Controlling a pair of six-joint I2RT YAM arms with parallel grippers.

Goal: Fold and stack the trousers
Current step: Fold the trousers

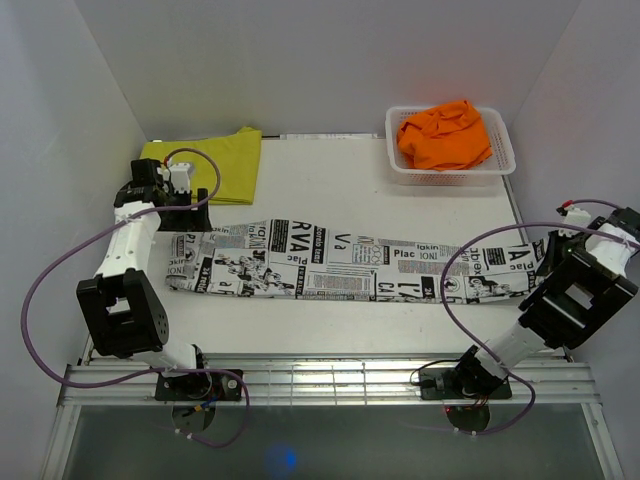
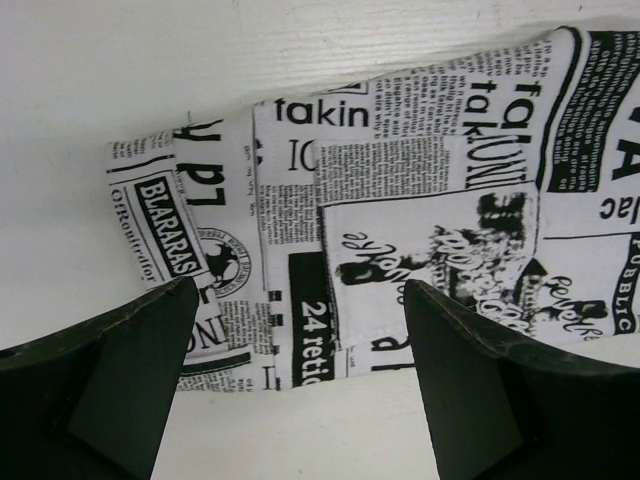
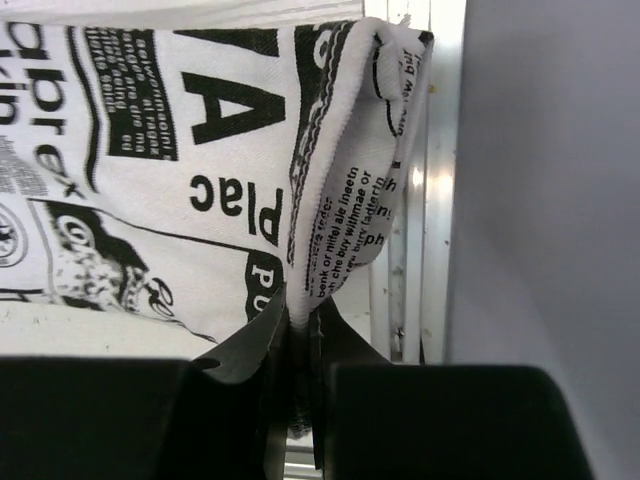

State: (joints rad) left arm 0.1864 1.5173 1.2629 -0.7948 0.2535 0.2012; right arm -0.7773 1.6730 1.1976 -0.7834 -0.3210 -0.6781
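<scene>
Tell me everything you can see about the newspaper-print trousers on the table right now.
The newspaper-print trousers are soft white cloth covered in black headlines and pictures. They lie flat in one long band across the table, left to right. The right fingers pinch the lifted edge at the right end; the open left fingers hover over the left end.

white newspaper-print cloth trousers (image 1: 350, 262) laid out left to right across the middle of the white counter (image 1: 340, 190) | plain yellow cloth trousers (image 1: 215, 165) set just behind their left end, far left | white plastic lattice basket (image 1: 450, 177) placed far right, behind their right half | plain orange cloth trousers (image 1: 445, 133) piled in that basket
</scene>
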